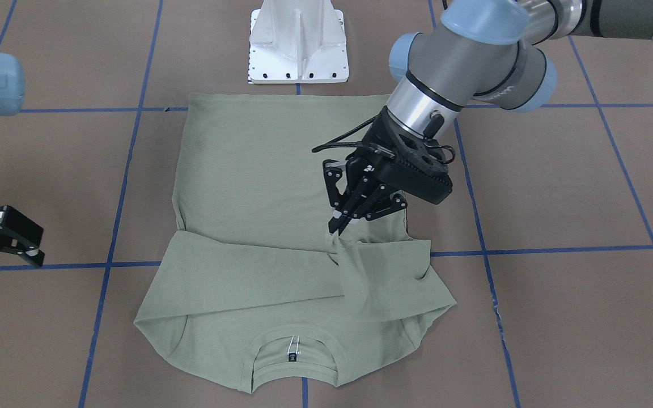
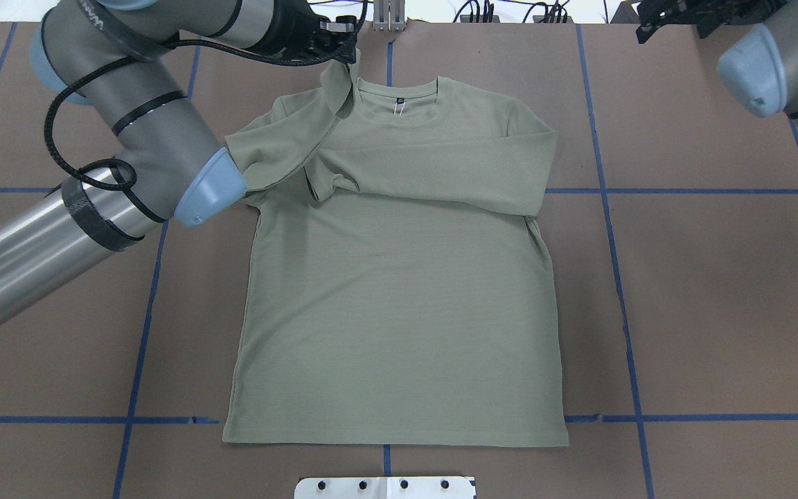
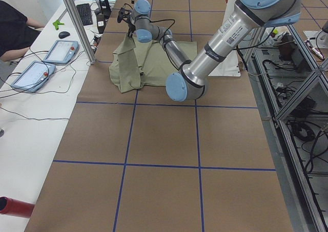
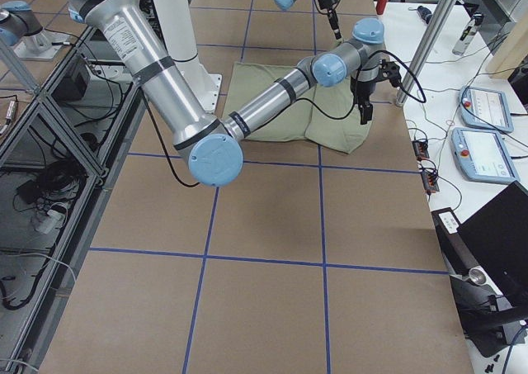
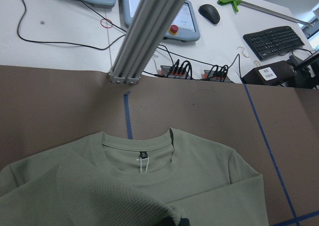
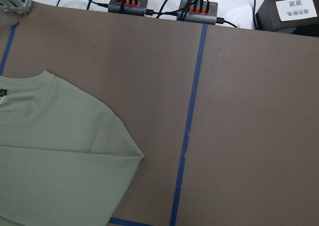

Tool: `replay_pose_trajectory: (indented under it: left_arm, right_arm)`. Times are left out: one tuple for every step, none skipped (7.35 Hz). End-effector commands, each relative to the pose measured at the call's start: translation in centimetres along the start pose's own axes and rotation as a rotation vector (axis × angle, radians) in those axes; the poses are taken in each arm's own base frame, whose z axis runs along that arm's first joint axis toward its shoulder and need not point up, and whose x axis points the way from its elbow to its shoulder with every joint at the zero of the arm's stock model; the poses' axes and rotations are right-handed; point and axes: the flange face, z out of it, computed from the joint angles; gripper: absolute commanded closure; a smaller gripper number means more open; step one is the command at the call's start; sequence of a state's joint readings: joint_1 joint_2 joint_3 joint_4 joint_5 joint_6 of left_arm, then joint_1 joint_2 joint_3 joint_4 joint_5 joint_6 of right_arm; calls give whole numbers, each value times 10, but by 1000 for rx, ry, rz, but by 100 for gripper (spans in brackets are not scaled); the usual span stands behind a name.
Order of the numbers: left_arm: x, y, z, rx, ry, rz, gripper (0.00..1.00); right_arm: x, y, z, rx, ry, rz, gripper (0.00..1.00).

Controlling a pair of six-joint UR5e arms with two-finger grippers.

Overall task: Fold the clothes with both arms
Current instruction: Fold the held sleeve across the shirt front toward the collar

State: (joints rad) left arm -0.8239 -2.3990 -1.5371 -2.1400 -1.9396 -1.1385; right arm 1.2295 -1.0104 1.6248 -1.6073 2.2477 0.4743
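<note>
The pale sage-green shirt [image 2: 399,312] lies flat on the brown table. Its collar [image 2: 399,104] and neck tag point away from the robot's base. One long sleeve [image 2: 440,166] is folded across the chest. My left gripper [image 1: 339,226] is shut on the cuff of the other sleeve [image 1: 355,272] and holds it above the shoulder area, so the sleeve hangs in a raised fold. That sleeve also fills the bottom of the left wrist view [image 5: 109,196]. My right gripper [image 1: 6,241] is open and empty, off the shirt near the far corner [image 2: 676,21].
The white pedestal base [image 1: 298,45] stands at the shirt's hem side. Blue tape lines [image 2: 614,229] grid the table. Beyond the far edge are an aluminium post [image 5: 144,31], tablets, cables and a keyboard. A person [image 3: 15,27] sits there.
</note>
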Motion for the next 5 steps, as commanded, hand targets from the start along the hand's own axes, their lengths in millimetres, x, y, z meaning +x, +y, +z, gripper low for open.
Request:
replay_pose_trajectory:
  left_arm:
    - [44, 48, 42, 6, 59, 41, 100]
    - [46, 77, 74, 12, 105, 59, 100]
    - [55, 90, 108, 21, 102, 62, 100]
    - [70, 92, 127, 6, 92, 63, 100]
    - [92, 93, 141, -4, 107, 68, 100]
  right_arm:
    - [27, 7, -4, -3, 3, -11, 0]
    - [25, 8, -7, 3, 2, -14, 0]
    - [25, 8, -7, 4, 3, -14, 0]
    - [25, 8, -6, 3, 4, -15, 0]
    - [24, 8, -6, 4, 3, -16, 0]
